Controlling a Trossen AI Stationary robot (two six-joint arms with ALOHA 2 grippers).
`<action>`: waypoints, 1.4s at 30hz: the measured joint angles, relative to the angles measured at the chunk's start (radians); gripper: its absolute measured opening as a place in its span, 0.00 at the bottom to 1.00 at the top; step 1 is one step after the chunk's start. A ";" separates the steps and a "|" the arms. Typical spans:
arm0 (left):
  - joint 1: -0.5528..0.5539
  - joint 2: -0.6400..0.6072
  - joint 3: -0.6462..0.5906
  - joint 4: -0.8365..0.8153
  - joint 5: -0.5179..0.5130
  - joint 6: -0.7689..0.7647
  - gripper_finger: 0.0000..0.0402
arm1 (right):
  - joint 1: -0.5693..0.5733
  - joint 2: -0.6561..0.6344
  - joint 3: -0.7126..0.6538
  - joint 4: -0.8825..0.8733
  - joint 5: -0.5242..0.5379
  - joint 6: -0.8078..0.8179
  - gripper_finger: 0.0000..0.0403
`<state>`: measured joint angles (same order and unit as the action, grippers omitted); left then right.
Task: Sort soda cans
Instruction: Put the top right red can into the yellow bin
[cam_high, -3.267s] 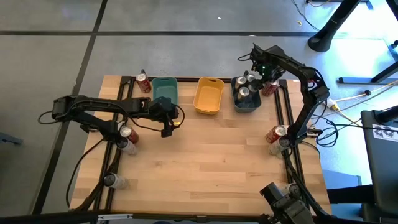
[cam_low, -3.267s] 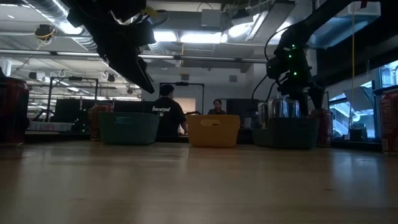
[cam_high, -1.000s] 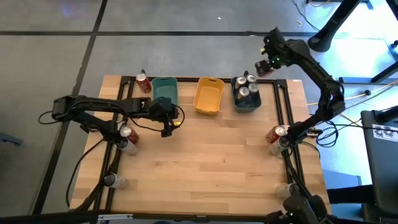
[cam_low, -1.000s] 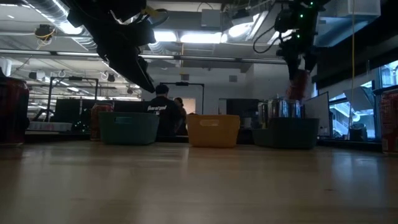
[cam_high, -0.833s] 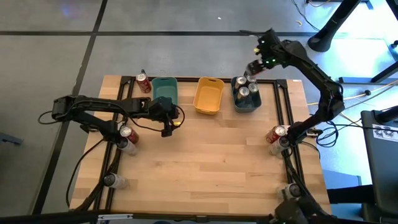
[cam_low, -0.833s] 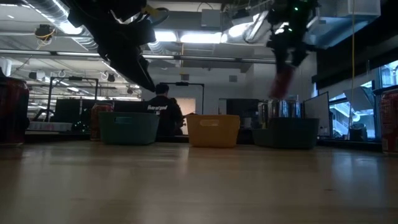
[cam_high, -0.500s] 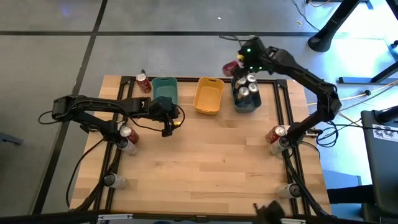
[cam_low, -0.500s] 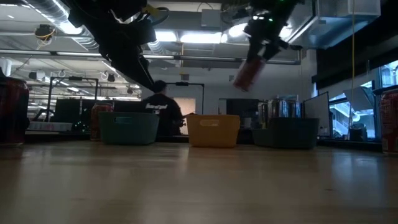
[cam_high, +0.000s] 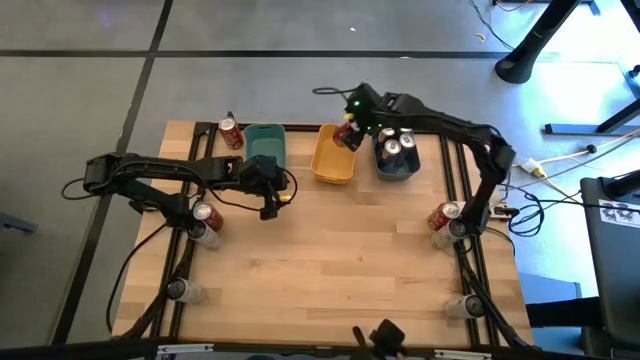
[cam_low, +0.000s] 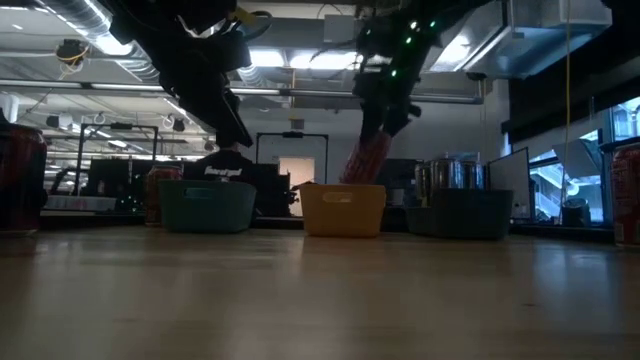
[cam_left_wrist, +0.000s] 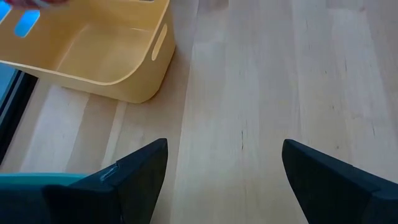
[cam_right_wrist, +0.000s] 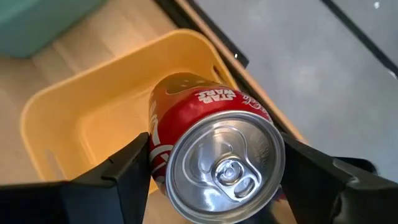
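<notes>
One red soda can (cam_right_wrist: 208, 149) is clamped in the right gripper (cam_high: 349, 128), tilted, its lower end over the yellow bin's (cam_high: 334, 160) far right corner at the table's far edge. We judge the drop needs only release, the bin lying directly beneath. Left gripper (cam_high: 268, 197) hangs open and empty near the teal bin (cam_high: 266, 146).

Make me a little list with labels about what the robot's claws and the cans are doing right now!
right claw: shut on red can, tilted, over the yellow bin
left claw: open, empty, above bare table near the teal bin
yellow bin: no cans lying in it
grey bin: several silver-topped cans inside
</notes>
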<state>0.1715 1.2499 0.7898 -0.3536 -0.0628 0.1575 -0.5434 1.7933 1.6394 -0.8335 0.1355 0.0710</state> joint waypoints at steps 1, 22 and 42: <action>0.000 0.000 0.000 0.001 0.000 0.000 0.76 | 0.000 0.015 0.000 0.003 -0.002 -0.001 0.69; 0.000 0.000 0.000 0.050 0.000 -0.026 0.76 | -0.013 0.126 0.000 0.053 0.022 -0.105 0.69; -0.001 0.001 0.000 0.055 0.000 -0.036 0.76 | -0.033 0.173 0.002 0.034 0.002 -0.178 0.71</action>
<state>0.1707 1.2510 0.7898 -0.2985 -0.0625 0.1211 -0.5764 1.9659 1.6409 -0.7998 0.1371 -0.1072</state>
